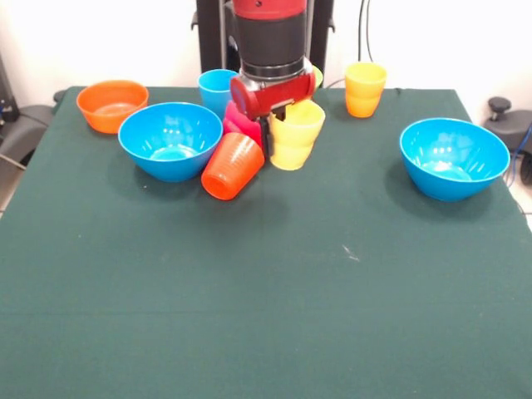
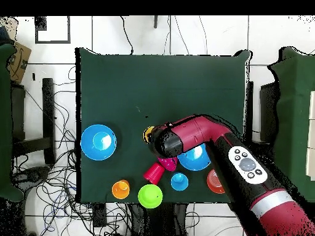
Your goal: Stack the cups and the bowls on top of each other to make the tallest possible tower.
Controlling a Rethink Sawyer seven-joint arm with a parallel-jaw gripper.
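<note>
My gripper (image 1: 274, 143) hangs at the table's far middle, shut on the rim of a pale yellow cup (image 1: 298, 116). One dark finger (image 1: 267, 137) runs down the cup's left wall. That cup is a single cup (image 1: 290, 155) with a ridge round its middle. A red-orange cup (image 1: 232, 165) lies on its side just left, against a pink-red cup (image 1: 243, 123) half hidden by the gripper. A large blue bowl (image 1: 170, 140) stands left of these, with an orange bowl (image 1: 111, 104) and a light blue cup (image 1: 215, 86) behind. From overhead the arm covers the gripper (image 2: 152, 136); only a yellow edge (image 2: 147, 133) shows.
A second blue bowl (image 1: 454, 157) stands at the right, and a yellow-orange cup (image 1: 364, 89) at the far right. A lime-green bowl (image 2: 150, 196) sits near the robot's base, mostly hidden behind the arm in the front view. The green cloth (image 1: 266, 299) runs to the near edge.
</note>
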